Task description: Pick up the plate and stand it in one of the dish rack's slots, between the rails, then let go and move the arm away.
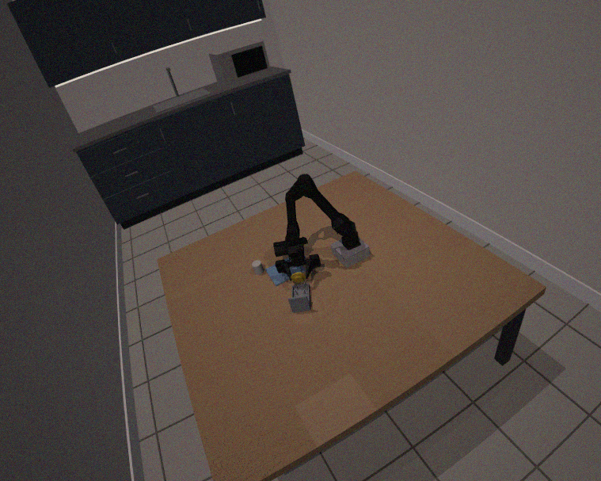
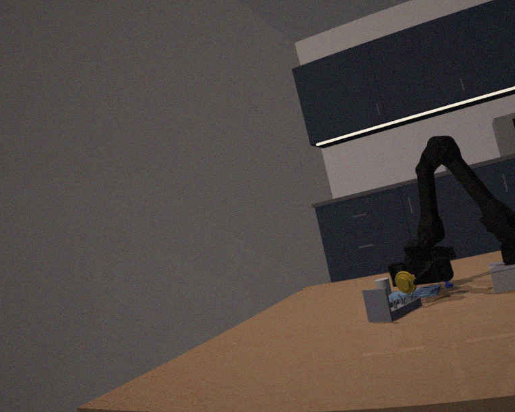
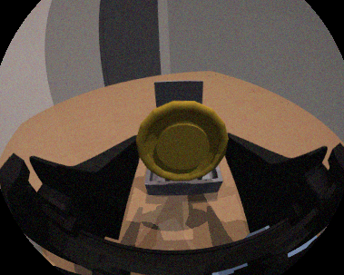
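My claw (image 3: 181,171) is clamped on the yellow plate (image 3: 181,141), held on edge just above the near end of the grey dish rack (image 3: 183,182). I'd line its rim up between two rails and lower slowly before releasing.

Robot arm (image 1: 321,208) was matte black thruout, w/ thick rounded links & bulky joints, rising from a pale grey box base (image 1: 350,253). Claw (image 3: 181,171) fingers were black, wedge-shaped; no markings seen.
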`<state>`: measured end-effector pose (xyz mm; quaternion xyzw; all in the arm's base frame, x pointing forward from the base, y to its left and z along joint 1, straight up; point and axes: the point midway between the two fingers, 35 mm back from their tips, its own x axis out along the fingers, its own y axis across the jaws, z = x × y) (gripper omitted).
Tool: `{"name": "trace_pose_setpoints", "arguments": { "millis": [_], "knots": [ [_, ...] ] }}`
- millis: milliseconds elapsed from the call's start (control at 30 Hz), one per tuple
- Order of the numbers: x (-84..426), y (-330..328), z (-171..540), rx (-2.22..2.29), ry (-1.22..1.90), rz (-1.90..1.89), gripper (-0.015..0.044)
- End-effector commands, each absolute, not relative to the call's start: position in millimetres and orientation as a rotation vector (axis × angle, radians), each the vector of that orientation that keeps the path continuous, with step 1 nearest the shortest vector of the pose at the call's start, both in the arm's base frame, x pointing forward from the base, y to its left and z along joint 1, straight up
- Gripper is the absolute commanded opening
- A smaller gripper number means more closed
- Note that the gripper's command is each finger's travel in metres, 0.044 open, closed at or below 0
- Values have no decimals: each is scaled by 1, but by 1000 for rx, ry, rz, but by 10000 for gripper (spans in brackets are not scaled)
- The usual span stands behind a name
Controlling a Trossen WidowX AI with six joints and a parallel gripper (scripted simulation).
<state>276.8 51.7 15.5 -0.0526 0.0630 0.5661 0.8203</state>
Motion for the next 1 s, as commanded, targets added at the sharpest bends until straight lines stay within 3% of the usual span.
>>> {"name": "trace_pose_setpoints", "arguments": {
  "millis": [0, 967],
  "knots": [
    [278, 56, 17, -107, 131, 1206, 0],
    [290, 80, 9, -117, 124, 1209, 0]
  ]
}}
